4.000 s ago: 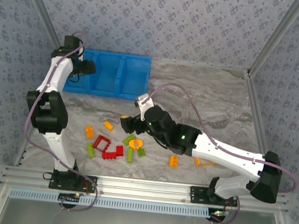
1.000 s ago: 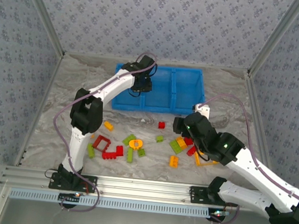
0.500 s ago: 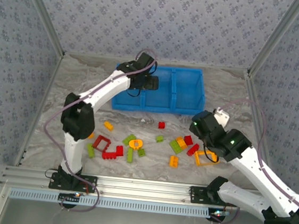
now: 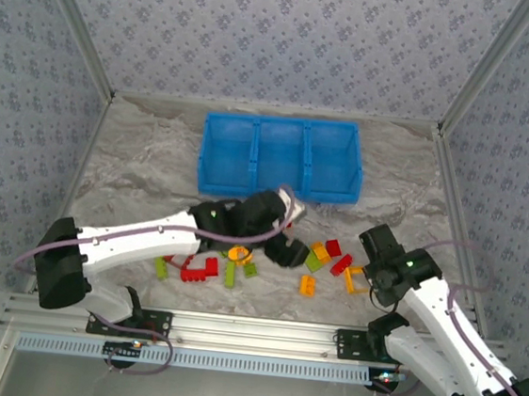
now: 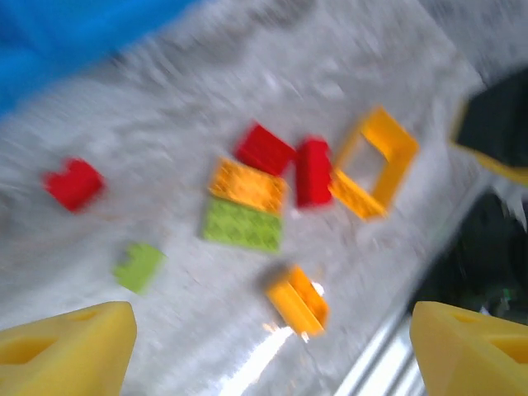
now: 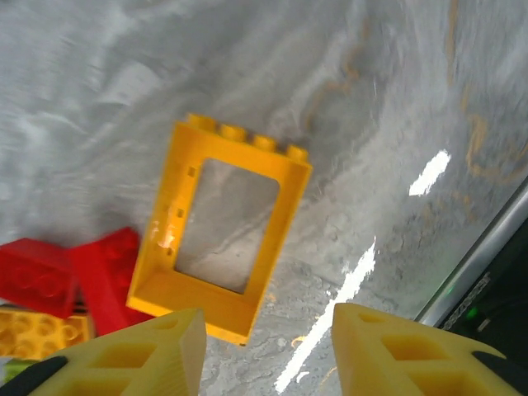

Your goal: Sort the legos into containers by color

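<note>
Left hand (image 5: pixel 268 351) spread wide above scattered legos (image 5: pixel 242 224); right hand (image 6: pixel 268 351) partly open, empty, over 1 yellow frame brick (image 6: pixel 165 231).

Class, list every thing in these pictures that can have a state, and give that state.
Left gripper, open, holding nothing.
Right gripper, open, over the frame brick.
Orange-yellow rectangular plastic frame brick, lying flat on the table, not gripped.
Bright blue plastic three-compartment bin, upright, open-topped.
Loose red, lime green and orange-yellow plastic bricks, lying on the table outside the bin.
</note>
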### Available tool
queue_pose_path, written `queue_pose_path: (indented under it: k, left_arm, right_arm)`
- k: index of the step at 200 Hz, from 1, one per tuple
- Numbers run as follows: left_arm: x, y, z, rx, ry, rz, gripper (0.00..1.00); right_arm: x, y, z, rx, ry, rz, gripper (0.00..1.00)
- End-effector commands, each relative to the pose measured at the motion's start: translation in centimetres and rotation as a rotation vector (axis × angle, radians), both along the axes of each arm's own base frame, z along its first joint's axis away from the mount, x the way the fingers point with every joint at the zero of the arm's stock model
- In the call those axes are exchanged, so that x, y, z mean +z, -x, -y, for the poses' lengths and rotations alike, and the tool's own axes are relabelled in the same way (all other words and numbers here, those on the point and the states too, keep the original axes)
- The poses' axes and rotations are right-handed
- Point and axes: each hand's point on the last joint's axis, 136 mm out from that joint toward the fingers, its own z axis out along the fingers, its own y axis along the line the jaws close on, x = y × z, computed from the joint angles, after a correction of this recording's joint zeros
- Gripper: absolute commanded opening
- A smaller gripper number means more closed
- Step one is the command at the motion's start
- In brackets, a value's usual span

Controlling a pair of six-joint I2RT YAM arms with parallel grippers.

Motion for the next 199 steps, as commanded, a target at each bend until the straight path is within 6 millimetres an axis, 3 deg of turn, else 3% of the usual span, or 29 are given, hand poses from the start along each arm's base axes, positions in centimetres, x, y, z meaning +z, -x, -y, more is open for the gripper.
queue_pose_path:
  k: [1, 84, 157, 188, 199]
  left_arm:
    - [2.5, 1.5, 0.7, -0.023, 0.118, 0.056, 0.86]
    - [4.3, 3.3, 1.4, -0.070, 0.186, 0.112, 0.86]
    - [5.2, 5.4, 3.7, -0.156, 0.152, 0.169, 0.86]
    - [5.4, 5.4, 4.1, -0.152, 0.157, 0.175, 0.86]
    - [5.8, 5.2, 4.0, -0.140, 0.158, 0.182, 0.86]
  right_arm:
    - [-2.2, 0.2, -1.8, -0.081, -0.151, -0.025, 0.44]
    - [-5.4, -0.9, -1.2, -0.143, -0.224, 0.004, 0.42]
    - [-7.1, -0.5, -0.3, -0.200, -0.238, -0.010, 0.20]
    - [-6.4, -0.8, 0.5, -0.202, -0.193, 0.007, 0.00]
    - [-5.3, -1.5, 0.9, -0.175, -0.160, 0.034, 0.00]
